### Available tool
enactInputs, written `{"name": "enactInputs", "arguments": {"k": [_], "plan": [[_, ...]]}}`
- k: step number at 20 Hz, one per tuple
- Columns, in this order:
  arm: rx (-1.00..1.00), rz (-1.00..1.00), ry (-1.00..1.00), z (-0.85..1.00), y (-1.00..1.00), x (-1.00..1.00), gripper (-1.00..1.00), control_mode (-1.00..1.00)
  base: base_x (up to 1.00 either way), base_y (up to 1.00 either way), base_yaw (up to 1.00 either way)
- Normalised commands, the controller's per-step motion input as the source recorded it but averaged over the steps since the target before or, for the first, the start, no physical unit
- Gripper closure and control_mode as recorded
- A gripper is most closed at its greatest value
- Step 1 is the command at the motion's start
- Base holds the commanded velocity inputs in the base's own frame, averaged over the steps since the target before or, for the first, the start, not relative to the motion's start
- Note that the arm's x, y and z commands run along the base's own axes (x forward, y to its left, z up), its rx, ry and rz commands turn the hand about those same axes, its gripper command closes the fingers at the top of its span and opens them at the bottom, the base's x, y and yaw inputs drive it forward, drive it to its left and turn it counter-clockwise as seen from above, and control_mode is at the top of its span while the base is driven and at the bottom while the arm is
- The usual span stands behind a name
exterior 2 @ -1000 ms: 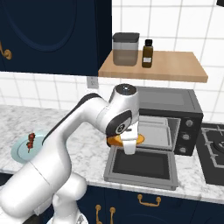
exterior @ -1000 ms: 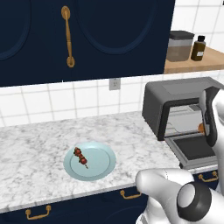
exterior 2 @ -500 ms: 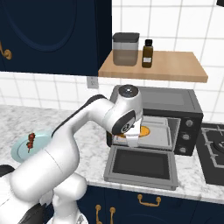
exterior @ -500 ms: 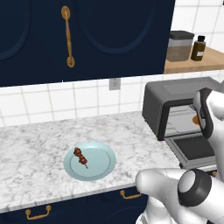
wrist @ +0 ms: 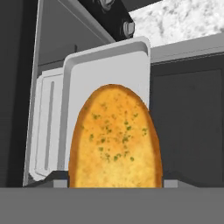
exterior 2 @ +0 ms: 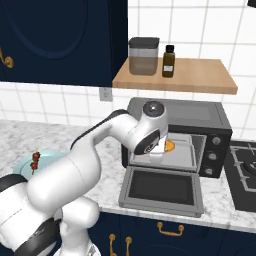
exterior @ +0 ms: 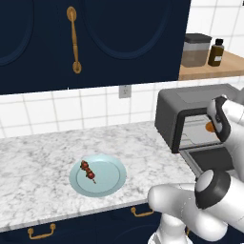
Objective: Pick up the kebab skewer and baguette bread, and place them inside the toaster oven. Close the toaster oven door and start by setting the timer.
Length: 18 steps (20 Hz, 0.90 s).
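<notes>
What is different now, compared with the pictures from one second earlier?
The arm carried the baguette bread forward, from above the open toaster oven door into the toaster oven, over its tray. The tool is still shut on the bread; nothing was let go. The kebab skewer stays on the plate, and the door stays open.

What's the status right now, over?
Gripper shut on baguette bread, inside the open toaster oven over its tray. Kebab skewer waiting on plate. Nothing blocking.
</notes>
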Motion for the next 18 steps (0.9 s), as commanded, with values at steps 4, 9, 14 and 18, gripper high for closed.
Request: {"name": "enactInputs", "arguments": {"k": [4, 9, 14, 18], "plan": [[0.01, 0.0, -0.19, -0.22, -0.01, 0.24, 1.0, -1.0, 0.0, 0.0, 0.0], [0.0, 0.0, -0.07, -0.02, 0.0, 0.25, 1.0, -1.0, 0.0, 0.0, 0.0], [0.0, 0.0, 0.0, 0.0, 0.0, 0.27, 1.0, -1.0, 0.0, 0.0, 0.0], [0.0, 0.0, 0.0, -0.01, 0.0, 0.2, 1.0, -1.0, 0.0, 0.0, 0.0]]}}
